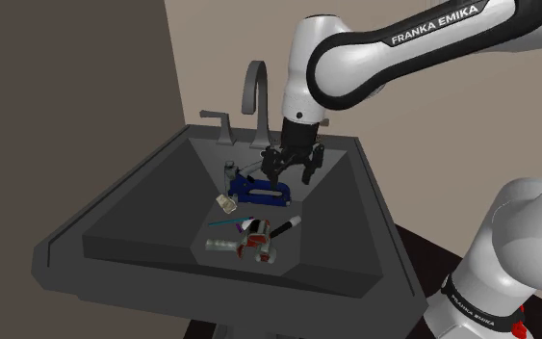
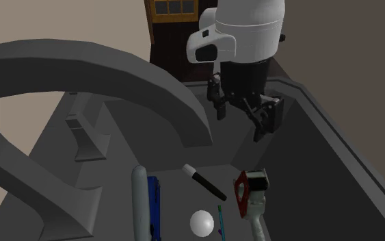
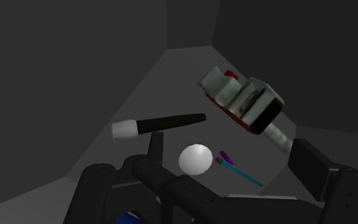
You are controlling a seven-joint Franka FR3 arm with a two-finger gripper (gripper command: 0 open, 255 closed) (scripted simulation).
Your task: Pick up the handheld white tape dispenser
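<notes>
Over the dark grey sink (image 1: pixel 115 207), my tool (image 2: pixel 241 122) hangs wide open and empty, spread, I judge, to straddle the white-and-red tape dispenser (image 3: pixel 247 102) lying below and ahead of it, beyond a black marker (image 3: pixel 158 124) and a white ball (image 3: pixel 195 159).

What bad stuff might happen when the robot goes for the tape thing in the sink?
1. The open gripper hangs by the blue stapler, apart from the tape dispenser. Going straight down, it might grab the wrong thing.
2. The black marker and the white ball lie close to the dispenser, so the gripper may bump them aside.
</notes>
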